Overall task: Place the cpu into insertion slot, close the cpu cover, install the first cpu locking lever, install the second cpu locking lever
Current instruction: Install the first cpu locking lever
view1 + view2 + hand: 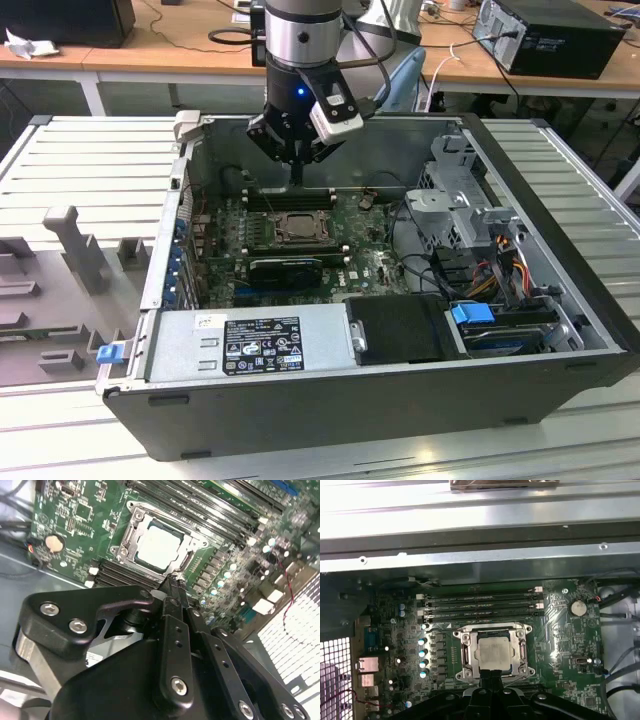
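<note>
Hanging at one edge of the closed cpu cover (131, 536), the fingers (174, 605) are pressed together, empty.

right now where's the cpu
In the exterior view the cpu lies on the green motherboard, framed by the cpu cover, beside the memory slots, near the gripper.

No legible txt anywhere. White sticker (262, 345) on PSU (325, 345), well apart from the fingers (297, 172), has print + marks, too small to read. Motherboard (560, 630) markings illegible too.
</note>
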